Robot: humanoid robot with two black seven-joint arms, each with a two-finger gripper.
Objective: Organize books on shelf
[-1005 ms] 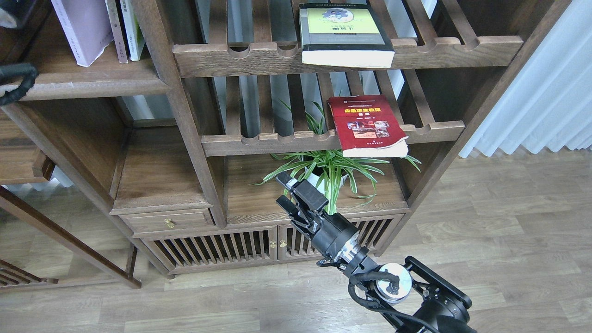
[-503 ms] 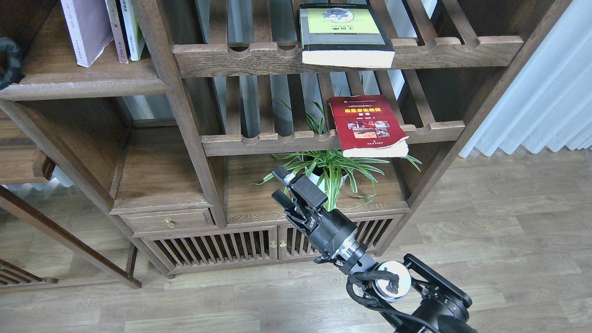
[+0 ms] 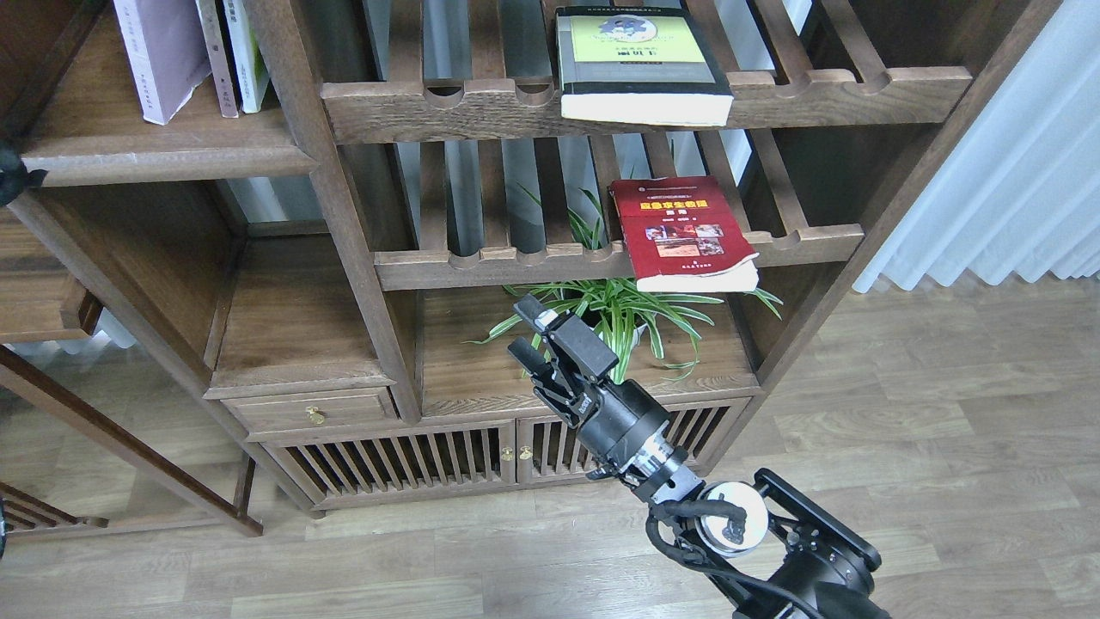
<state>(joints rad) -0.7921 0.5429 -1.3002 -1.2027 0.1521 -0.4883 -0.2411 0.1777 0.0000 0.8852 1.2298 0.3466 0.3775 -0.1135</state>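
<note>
A pale lavender book [image 3: 159, 53] stands on the solid dark-brown shelf [image 3: 163, 148] at the upper left, leaning against two thin books [image 3: 230, 52]. A yellow-green book [image 3: 640, 62] lies on the upper slatted rack. A red book [image 3: 683, 232] lies on the lower slatted rack, overhanging its front rail. My right gripper [image 3: 521, 330] is open and empty, in front of the plant and below the red book. Only a black sliver of my left arm [image 3: 9, 176] shows at the left edge; its fingers are hidden.
A potted spider plant [image 3: 614, 316] stands on the board behind my right gripper. Below are a small drawer [image 3: 311, 411] and slatted cabinet doors [image 3: 395, 462]. White curtains [image 3: 1014, 172] hang at the right. Wood floor lies in front.
My left arm has drawn back leftward, almost out of view. The lavender book stands a little more upright. My right gripper has shifted slightly up, still open.
</note>
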